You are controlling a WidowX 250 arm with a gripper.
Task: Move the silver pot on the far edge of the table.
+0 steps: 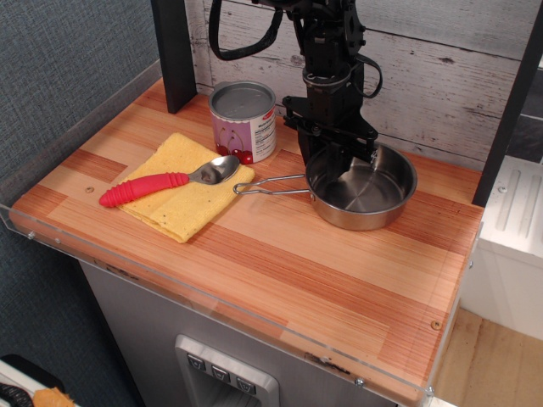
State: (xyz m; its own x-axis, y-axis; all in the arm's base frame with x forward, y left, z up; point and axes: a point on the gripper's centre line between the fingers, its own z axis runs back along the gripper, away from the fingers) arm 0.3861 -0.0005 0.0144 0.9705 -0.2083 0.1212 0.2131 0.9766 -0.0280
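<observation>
The silver pot (pixel 377 202) sits on the striped wood table (pixel 280 271) at the back right. Its wire loop handle (pixel 267 184) points left. My black gripper (pixel 328 165) hangs straight down over the pot's back-left rim. Its fingers are drawn together on the rim, one just outside the wall and one inside the bowl. The fingertips are partly hidden by the rim and their reflection. The pot rests flat on the table.
A cherry-label tin can (pixel 243 120) stands left of the gripper. A red-handled spoon (pixel 161 182) lies on a yellow cloth (pixel 182 208) at the left. A whitewashed plank wall (pixel 441 76) runs close behind the pot. A black post (pixel 174 51) stands at the back left.
</observation>
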